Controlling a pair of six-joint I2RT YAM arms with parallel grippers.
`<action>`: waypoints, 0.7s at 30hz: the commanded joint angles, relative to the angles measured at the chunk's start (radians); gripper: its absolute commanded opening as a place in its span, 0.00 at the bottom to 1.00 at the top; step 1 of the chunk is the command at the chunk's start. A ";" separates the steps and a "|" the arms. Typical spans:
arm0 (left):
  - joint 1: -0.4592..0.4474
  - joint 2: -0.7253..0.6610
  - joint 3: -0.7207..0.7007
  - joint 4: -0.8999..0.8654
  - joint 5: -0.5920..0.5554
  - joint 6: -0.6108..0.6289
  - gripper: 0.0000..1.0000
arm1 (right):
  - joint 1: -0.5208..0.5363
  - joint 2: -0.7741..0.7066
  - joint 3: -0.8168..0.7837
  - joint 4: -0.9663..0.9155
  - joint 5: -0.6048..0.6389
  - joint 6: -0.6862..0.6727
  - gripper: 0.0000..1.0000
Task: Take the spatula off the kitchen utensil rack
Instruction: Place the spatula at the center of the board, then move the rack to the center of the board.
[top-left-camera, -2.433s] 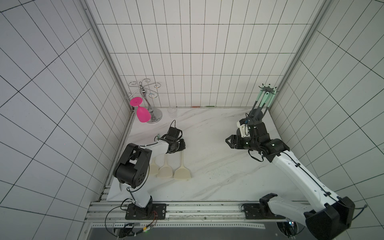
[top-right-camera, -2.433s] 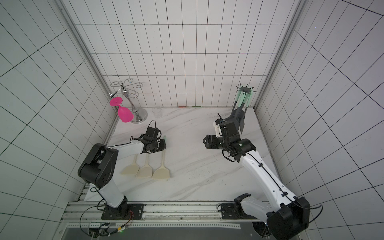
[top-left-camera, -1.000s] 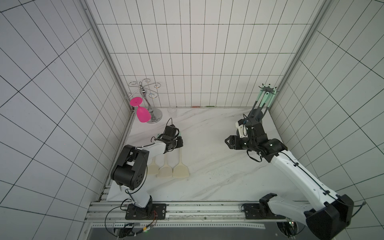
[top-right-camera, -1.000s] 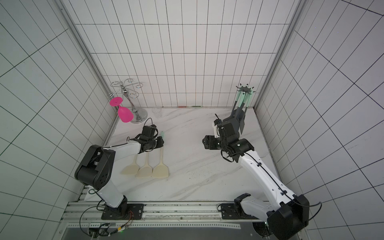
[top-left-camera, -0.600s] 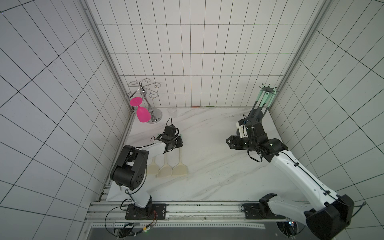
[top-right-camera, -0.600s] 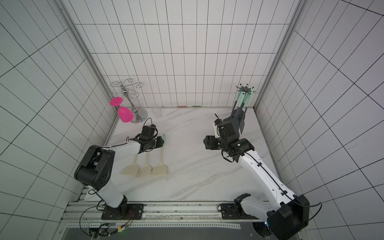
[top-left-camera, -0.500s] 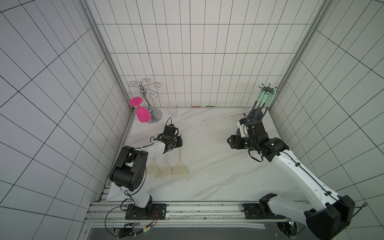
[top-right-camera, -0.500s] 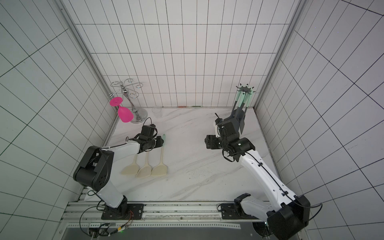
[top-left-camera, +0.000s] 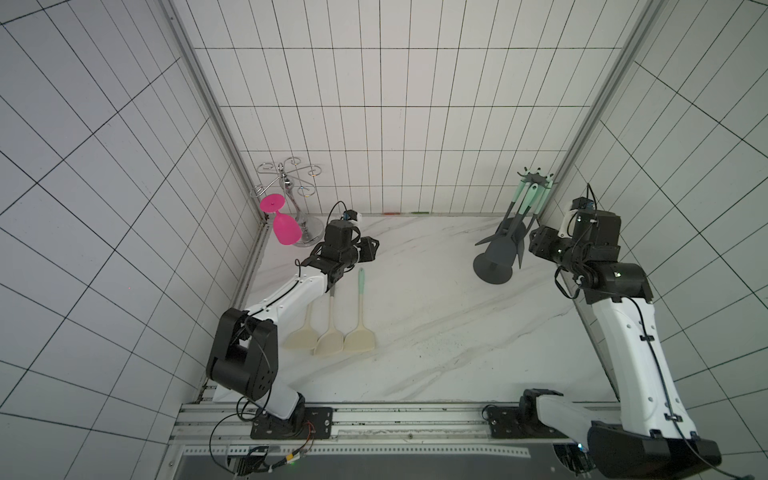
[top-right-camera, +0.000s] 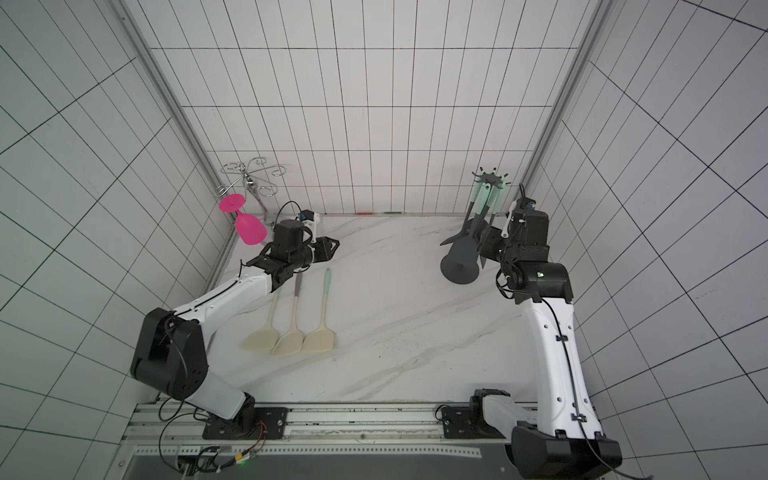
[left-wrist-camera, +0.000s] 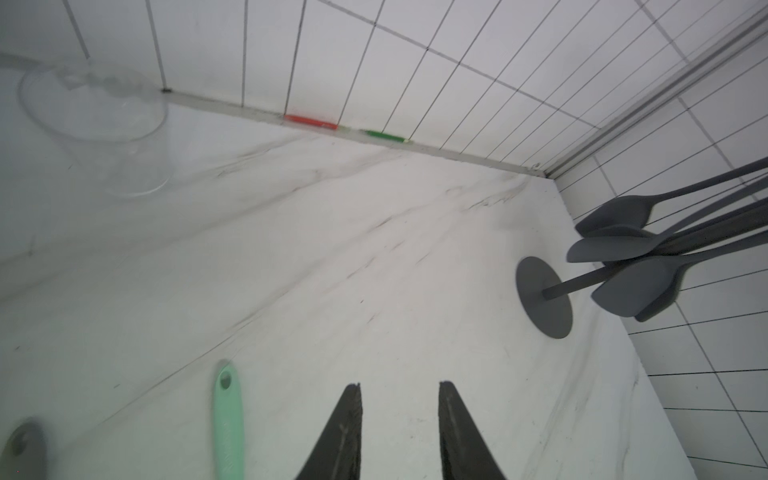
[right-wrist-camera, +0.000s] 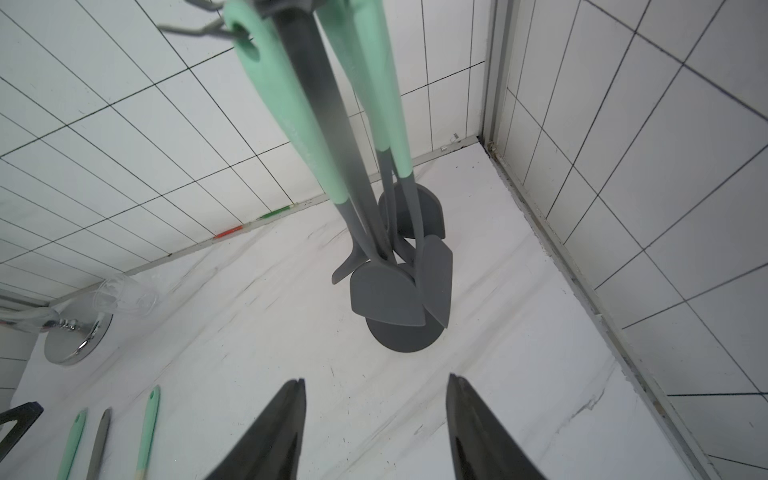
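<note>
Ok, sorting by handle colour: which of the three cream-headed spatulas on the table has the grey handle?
The middle spatula: its handle is dark grey, whereas the spatula partly under the left arm and the outermost spatula have mint-green ones.

Blind spots on my feed right now
In both top views my left arm (top-left-camera: 291, 291) covers the handle ends of two cream-headed spatulas (top-left-camera: 329, 343); through the right wrist camera the kitchen utensil rack (right-wrist-camera: 395, 340) loses its hub past the frame edge, and the hanging spatulas (right-wrist-camera: 291, 104) blur close up. Left wrist: clear cup (left-wrist-camera: 95, 124) smeared, rack top cut off.
</note>
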 joint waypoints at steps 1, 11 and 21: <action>-0.075 0.093 0.123 0.118 0.066 0.001 0.30 | -0.090 0.053 0.043 0.046 -0.180 0.007 0.56; -0.265 0.463 0.620 0.285 0.243 -0.084 0.35 | -0.251 0.078 -0.188 0.533 -0.462 0.098 0.54; -0.345 0.655 0.890 0.411 0.270 -0.127 0.41 | -0.260 0.166 -0.170 0.655 -0.437 0.052 0.56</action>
